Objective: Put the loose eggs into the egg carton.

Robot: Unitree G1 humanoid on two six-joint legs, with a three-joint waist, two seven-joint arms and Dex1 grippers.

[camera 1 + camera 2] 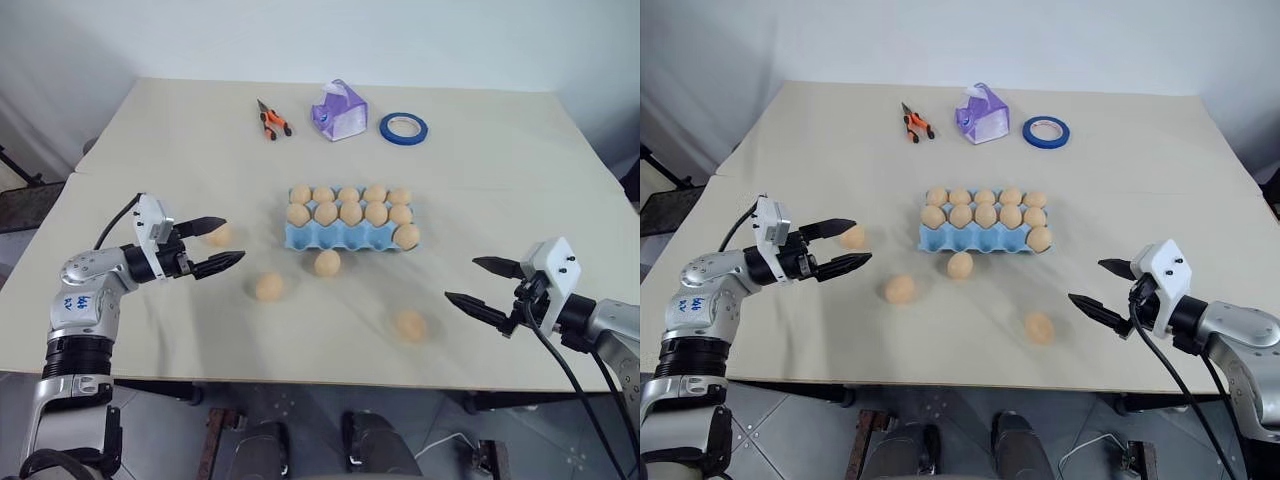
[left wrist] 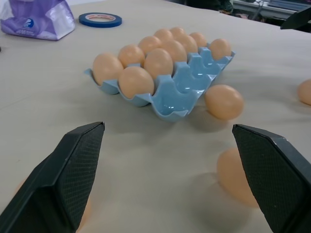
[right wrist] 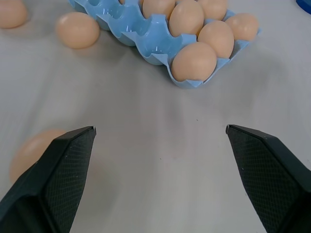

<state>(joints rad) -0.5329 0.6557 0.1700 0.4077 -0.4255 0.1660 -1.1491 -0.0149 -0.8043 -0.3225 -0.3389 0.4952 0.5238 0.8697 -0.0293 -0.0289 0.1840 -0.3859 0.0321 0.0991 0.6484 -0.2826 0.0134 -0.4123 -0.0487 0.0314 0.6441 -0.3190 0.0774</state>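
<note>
Both arms hover low over the desk [image 1: 480, 180], left pincer [image 1: 222, 244] and right pincer [image 1: 482, 284] spread wide, empty. The light blue egg carton [image 1: 340, 237] sits mid-desk, its near row mostly empty. Four loose eggs [image 1: 269, 287] lie near it.

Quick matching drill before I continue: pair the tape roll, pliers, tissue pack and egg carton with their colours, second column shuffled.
Things:
1. tape roll
2. pliers
3. tissue pack
4. egg carton

Colours:
A. purple
B. light blue
C. dark blue
D. orange handles

Pairs: 1-C, 2-D, 3-A, 4-B
</note>
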